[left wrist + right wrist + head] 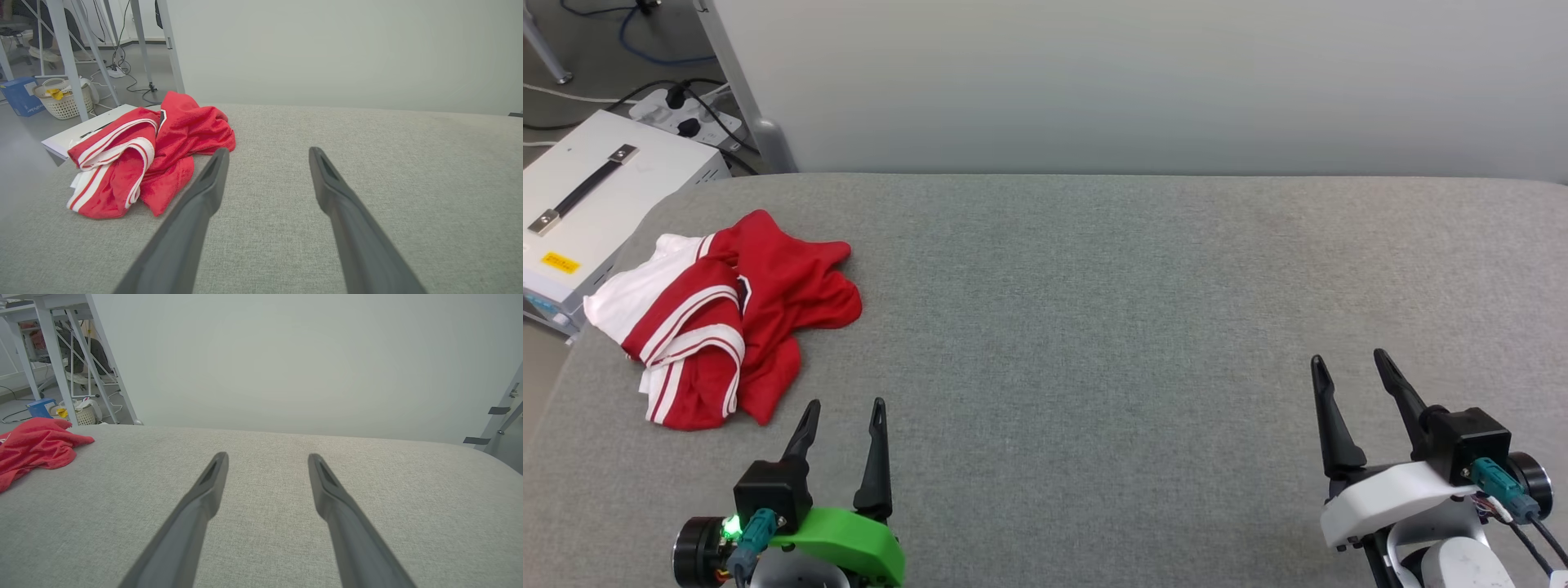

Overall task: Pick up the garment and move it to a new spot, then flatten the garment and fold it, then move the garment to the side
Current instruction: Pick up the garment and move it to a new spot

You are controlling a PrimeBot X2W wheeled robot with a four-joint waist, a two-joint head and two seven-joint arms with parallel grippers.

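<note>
The garment [727,318], red with white sleeves and striped trim, lies crumpled in a heap at the left end of the grey padded table [1094,327]. My left gripper [845,406] hovers open just in front of the heap, a little to its right, with nothing between the fingers. In the left wrist view the garment [151,155] sits left of the left gripper [267,153]. My right gripper [1347,359] stands open over the table's right side, far from the cloth. The right wrist view shows the garment [36,449] at its left edge, well away from the right gripper [267,457].
A white box with a black handle [596,196] stands on the floor off the table's left edge, beside a power strip and cables [686,114]. A pale wall [1135,82] runs behind the table. A white basket [63,100] and metal table legs [67,57] stand further left.
</note>
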